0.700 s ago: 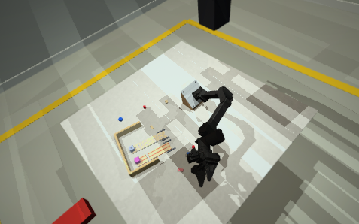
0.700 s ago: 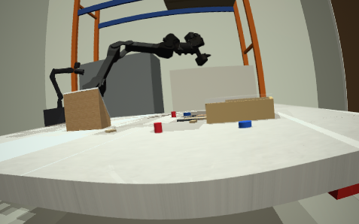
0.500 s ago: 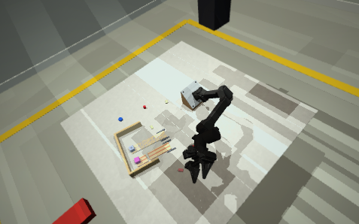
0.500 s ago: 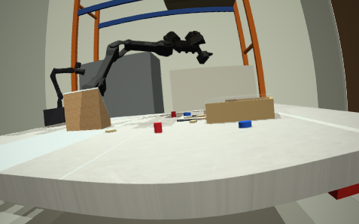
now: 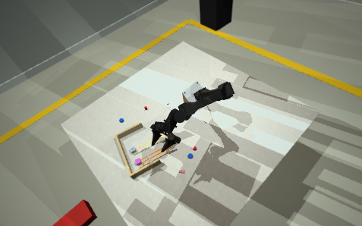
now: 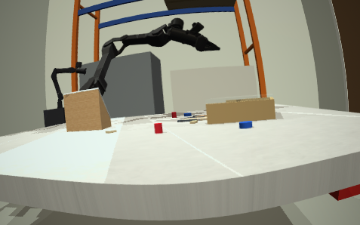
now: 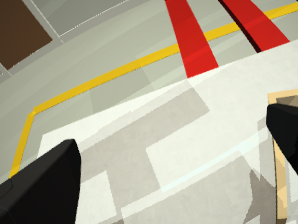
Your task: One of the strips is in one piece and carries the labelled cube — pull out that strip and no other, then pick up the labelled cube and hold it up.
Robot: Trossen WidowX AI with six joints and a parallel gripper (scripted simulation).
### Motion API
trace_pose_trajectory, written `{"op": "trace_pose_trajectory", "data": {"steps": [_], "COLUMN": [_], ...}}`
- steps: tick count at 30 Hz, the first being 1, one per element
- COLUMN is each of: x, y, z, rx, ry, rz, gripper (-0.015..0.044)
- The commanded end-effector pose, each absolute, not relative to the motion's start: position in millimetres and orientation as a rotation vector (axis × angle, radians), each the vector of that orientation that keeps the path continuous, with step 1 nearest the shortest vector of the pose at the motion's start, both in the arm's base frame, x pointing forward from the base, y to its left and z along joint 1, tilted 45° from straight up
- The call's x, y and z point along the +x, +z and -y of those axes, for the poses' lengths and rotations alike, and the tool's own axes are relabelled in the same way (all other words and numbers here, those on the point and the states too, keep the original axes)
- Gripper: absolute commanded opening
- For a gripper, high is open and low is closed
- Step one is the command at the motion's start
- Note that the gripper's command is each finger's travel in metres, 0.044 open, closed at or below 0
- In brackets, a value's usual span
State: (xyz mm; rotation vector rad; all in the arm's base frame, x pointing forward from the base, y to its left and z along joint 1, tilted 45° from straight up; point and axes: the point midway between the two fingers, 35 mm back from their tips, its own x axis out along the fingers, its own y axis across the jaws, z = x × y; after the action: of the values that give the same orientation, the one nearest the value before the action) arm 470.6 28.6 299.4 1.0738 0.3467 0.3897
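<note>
My gripper (image 5: 158, 147) (image 6: 217, 48) (image 7: 177, 132) is open and empty, high above the table; in the top view its fingers overlap the strips. A magenta cube (image 5: 138, 161) and a pale blue-grey cube (image 5: 132, 149) are inside the low wooden frame (image 5: 121, 148) (image 6: 241, 113) (image 7: 281, 192). An orange-striped strip (image 5: 156, 155) runs from the magenta cube toward the frame's open side. A pale yellow strip (image 5: 143, 145) runs from the blue-grey cube, partly hidden by the gripper. Labels on the cubes, and which strip is in one piece, are too small to tell.
Red cylinders (image 5: 146, 108) (image 6: 158, 127) and blue discs (image 5: 121, 120) (image 6: 245, 124) stand outside the frame. A small pink block (image 5: 182, 171) lies off the frame's open side. A wooden block (image 6: 82, 111) is by the arm's base.
</note>
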Motion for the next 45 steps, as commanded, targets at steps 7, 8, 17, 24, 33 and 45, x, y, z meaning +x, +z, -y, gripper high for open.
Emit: {"op": "trace_pose_trajectory", "data": {"steps": [7, 8, 17, 24, 33, 45], "x": [395, 385, 325, 325, 325, 363], "y": [171, 161, 112, 112, 112, 83], "z": [57, 62, 81, 81, 81, 54], "rx": [0.804, 0.787, 0.726, 0.726, 0.726, 0.796], "ry": [0.298, 0.298, 0.319, 0.319, 0.319, 0.328], "rz": [-0.542, -0.556, -0.598, -0.598, -0.598, -0.928], "gripper": [0.0400, 0.0400, 0.0400, 0.0400, 0.0400, 0.0111]}}
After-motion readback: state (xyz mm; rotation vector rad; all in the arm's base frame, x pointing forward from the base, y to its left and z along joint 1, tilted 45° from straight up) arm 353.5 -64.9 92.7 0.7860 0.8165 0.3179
